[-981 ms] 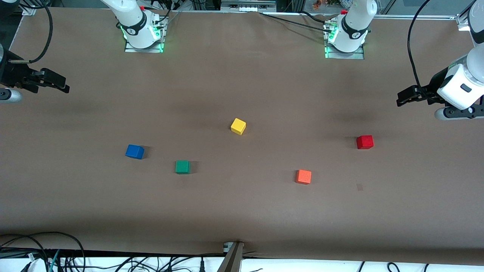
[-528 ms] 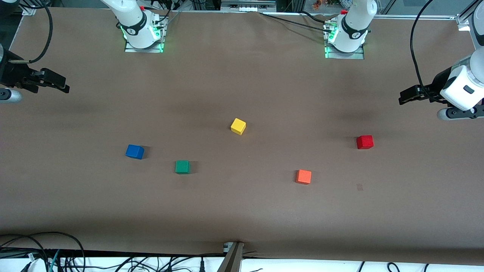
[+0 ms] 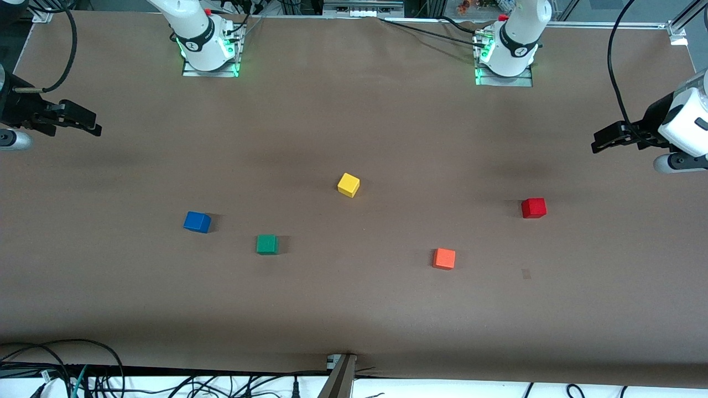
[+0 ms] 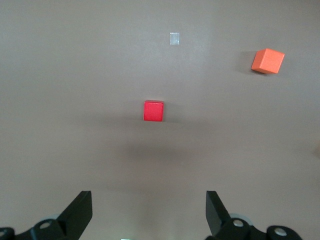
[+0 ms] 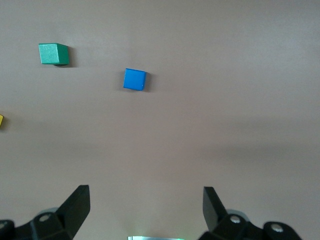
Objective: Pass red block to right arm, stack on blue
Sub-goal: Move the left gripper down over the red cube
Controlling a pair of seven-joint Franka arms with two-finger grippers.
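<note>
The red block (image 3: 534, 208) lies alone on the brown table toward the left arm's end, and shows in the left wrist view (image 4: 153, 110). My left gripper (image 3: 600, 145) hangs open and empty over that end's edge, well apart from the block; its own view shows it (image 4: 149, 200) spread wide. The blue block (image 3: 197, 221) rests toward the right arm's end and appears in the right wrist view (image 5: 135, 79). My right gripper (image 3: 94, 128) waits open and empty over that end of the table, with its jaws (image 5: 146, 197) wide apart.
A yellow cube (image 3: 348, 184) sits mid-table. A green cube (image 3: 267, 244) lies beside the blue one, and an orange cube (image 3: 444, 258) lies nearer the front camera than the red one. A small pale mark (image 3: 526, 273) is on the table. Cables run along the front edge.
My left gripper has drifted outward toward the table edge at the left arm's end, staying open. The right arm and all cubes have not moved.
</note>
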